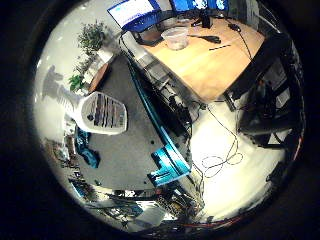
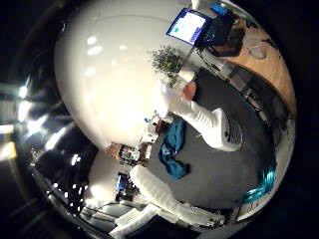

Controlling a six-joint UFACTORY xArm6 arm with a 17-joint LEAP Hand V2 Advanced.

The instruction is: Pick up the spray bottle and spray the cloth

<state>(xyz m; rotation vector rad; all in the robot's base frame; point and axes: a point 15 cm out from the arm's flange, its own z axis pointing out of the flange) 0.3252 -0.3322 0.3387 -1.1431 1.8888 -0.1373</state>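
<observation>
A white spray bottle (image 2: 204, 119) stands out against a dark grey table (image 2: 234, 174), and it also appears in the little finger side view (image 1: 100, 110). A crumpled teal cloth (image 2: 174, 147) lies on the table right beside the bottle, and it shows in the little finger side view too (image 1: 88, 155). My right hand (image 2: 164, 197) shows as white fingers reaching in from the edge of the thumb side view. They are fairly straight and hold nothing. The hand is some way above the table, away from both bottle and cloth.
A wooden table (image 1: 215, 65) with a clear bowl (image 1: 176, 38) stands beyond the dark table. Monitors (image 1: 135, 12) and a potted plant (image 1: 92, 38) are at the back. A teal frame part (image 1: 170, 165) sits at the dark table's edge.
</observation>
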